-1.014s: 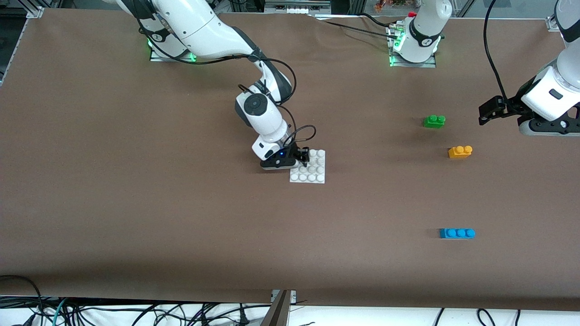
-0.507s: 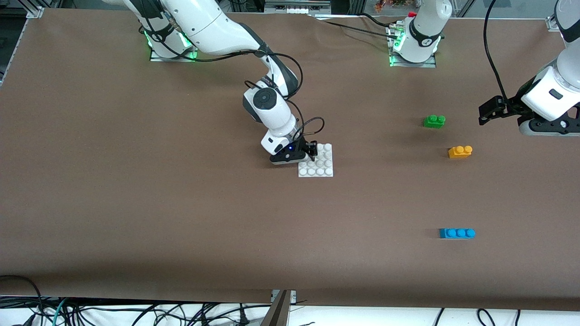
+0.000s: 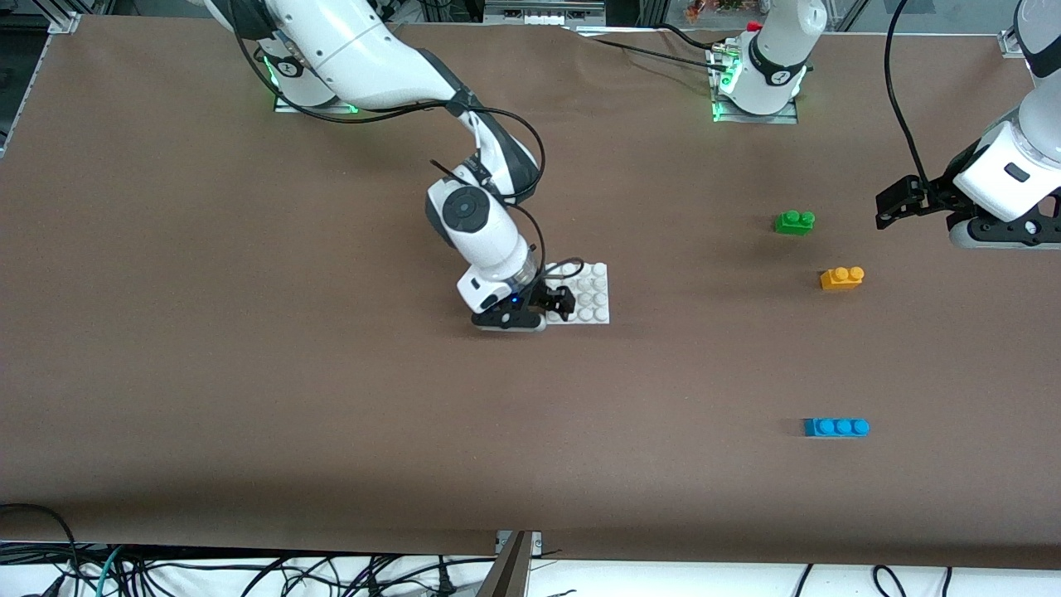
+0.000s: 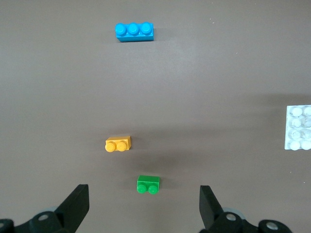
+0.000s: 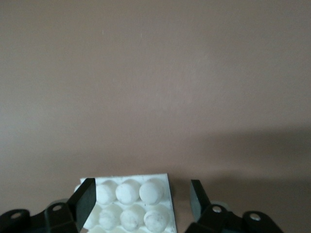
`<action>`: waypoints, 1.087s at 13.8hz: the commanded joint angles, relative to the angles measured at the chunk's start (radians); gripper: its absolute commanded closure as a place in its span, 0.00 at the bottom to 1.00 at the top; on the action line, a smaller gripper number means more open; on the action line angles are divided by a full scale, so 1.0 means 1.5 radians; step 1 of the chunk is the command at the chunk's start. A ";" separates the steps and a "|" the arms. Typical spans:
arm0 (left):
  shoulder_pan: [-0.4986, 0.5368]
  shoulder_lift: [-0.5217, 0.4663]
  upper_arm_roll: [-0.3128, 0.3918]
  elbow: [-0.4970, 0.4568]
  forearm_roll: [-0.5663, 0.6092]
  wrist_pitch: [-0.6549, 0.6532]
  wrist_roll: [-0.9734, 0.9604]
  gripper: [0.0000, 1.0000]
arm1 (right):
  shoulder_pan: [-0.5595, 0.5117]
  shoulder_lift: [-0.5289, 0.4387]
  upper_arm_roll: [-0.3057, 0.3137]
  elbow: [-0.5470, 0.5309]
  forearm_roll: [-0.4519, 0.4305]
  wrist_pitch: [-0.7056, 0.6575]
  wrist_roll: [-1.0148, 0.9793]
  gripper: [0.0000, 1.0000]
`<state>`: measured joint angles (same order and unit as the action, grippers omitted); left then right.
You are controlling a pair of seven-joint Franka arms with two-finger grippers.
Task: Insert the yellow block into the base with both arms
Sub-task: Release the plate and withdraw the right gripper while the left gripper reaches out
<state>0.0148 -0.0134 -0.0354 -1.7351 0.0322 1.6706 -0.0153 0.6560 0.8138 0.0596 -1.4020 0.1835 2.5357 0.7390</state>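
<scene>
The white studded base [image 3: 590, 294] lies flat near the middle of the table. My right gripper [image 3: 560, 303] is a little above the base's edge toward the right arm's end, open, and nothing sits between the parted fingers of this gripper [image 5: 142, 191]. The yellow block [image 3: 841, 278] rests on the table toward the left arm's end and also shows in the left wrist view [image 4: 118, 144]. My left gripper [image 3: 891, 207] waits open and holds nothing, up over the table beside the green brick. From its wrist [image 4: 143, 196] the base [image 4: 299, 127] shows at the picture's edge.
A green two-stud brick [image 3: 794, 221] sits farther from the front camera than the yellow block; the left wrist view shows this green brick [image 4: 148, 184] too. A blue three-stud brick [image 3: 836, 427] lies nearer, and its blue top [image 4: 134, 32] is in that view as well. Brown table cover all round.
The right gripper slid the base a little toward the left arm's end, then opened and let it go. Its hand has risen off the base and shifted a little sideways. The left arm has not moved.
</scene>
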 commanded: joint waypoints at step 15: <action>0.106 0.126 0.004 -0.012 -0.006 0.029 0.008 0.00 | -0.330 -0.485 -0.052 -0.135 -0.068 -0.534 -0.351 0.01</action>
<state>0.1546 0.1200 -0.0230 -1.7610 0.0322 1.6604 -0.0124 0.1764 0.1444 -0.0398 -1.5581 0.1157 1.7504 0.2379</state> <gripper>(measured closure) 0.000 0.009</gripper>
